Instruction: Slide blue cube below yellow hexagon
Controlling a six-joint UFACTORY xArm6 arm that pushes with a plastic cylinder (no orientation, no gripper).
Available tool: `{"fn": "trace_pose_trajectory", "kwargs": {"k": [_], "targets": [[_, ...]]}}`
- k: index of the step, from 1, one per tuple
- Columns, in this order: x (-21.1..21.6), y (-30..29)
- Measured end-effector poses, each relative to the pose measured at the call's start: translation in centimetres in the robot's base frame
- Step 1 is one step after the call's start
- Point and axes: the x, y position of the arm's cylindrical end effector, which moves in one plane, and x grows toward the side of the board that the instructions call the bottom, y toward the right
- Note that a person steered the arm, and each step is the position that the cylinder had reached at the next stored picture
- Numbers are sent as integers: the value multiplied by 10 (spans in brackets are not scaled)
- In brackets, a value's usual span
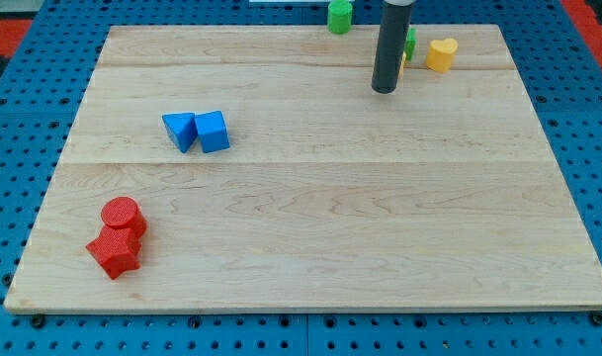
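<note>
The blue cube (213,131) lies on the wooden board (310,227) at the view's left, touching a blue triangular block (180,130) on its left. A yellow block (441,53) sits near the view's top right; it is heart-shaped. My tip (384,90) rests on the board near the top, left of the yellow block and far right of the blue cube. The rod hides part of a green block (410,42). A thin yellow-orange sliver (402,65) shows at the rod's right edge.
A green cylinder (340,16) stands at the board's top edge, left of the rod. A red cylinder (123,215) and a red star-like block (114,252) touch each other at the bottom left. Blue pegboard surrounds the board.
</note>
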Motion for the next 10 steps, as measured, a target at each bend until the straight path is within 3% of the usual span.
{"fn": "trace_pose_trajectory", "kwargs": {"k": [1, 4, 7, 8, 9, 10], "targets": [[19, -3], [132, -68], [163, -82], [171, -147], [142, -217], [99, -247]]}}
